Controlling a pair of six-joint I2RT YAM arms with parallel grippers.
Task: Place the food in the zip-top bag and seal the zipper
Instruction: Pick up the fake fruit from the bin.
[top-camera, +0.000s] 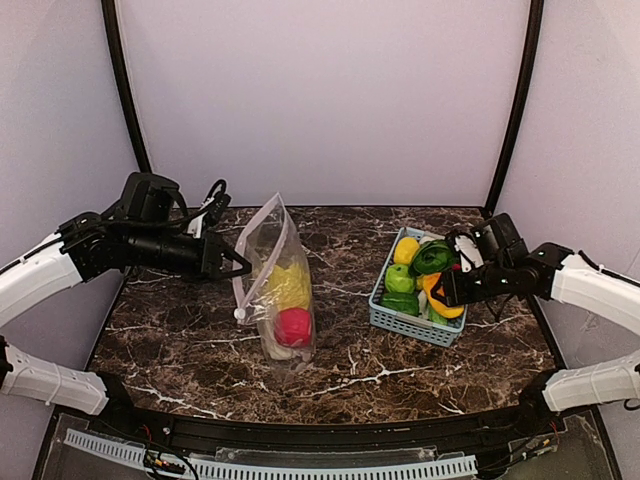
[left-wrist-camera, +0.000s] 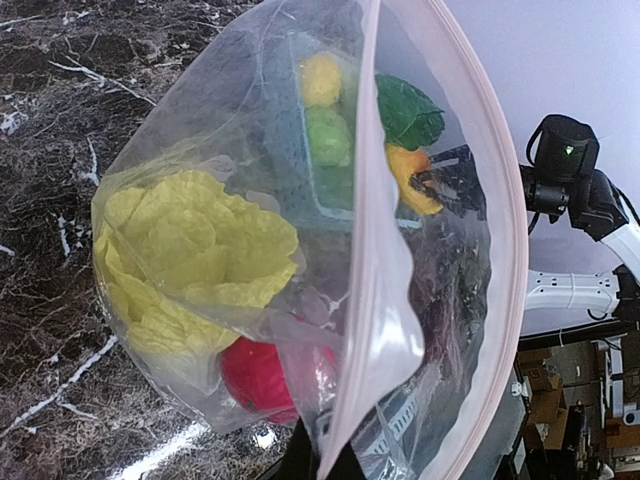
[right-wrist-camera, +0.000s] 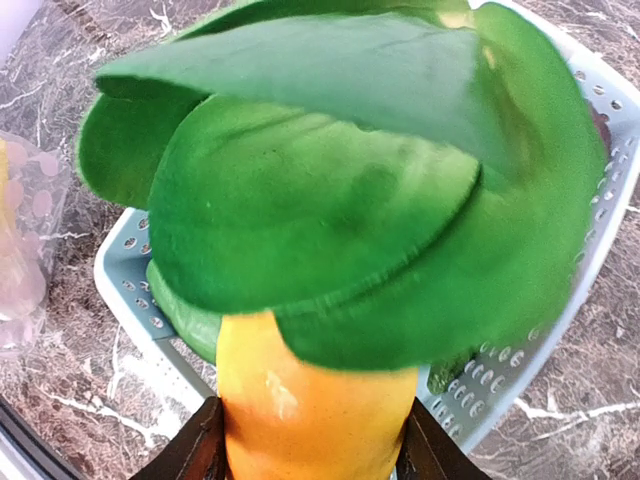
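The clear zip-top bag (top-camera: 278, 285) stands open on the marble table. Inside it are the pale yellow cabbage (top-camera: 288, 284) and a red fruit (top-camera: 293, 327), both also in the left wrist view: cabbage (left-wrist-camera: 190, 250), red fruit (left-wrist-camera: 262, 375). My left gripper (top-camera: 236, 263) is shut on the bag's mouth edge and holds up its pinkish zipper (left-wrist-camera: 372, 250). My right gripper (top-camera: 441, 291) is shut on the orange-yellow pepper (right-wrist-camera: 320, 400) over the basket. The lemon (top-camera: 407, 249) and green apple (top-camera: 400, 278) lie in the basket.
The light-blue slotted basket (top-camera: 408, 325) sits at the right of the table. A green leafy vegetable (right-wrist-camera: 350, 180) lies on top of the pepper and fills most of the right wrist view. Another green item (top-camera: 400, 303) lies in the basket.
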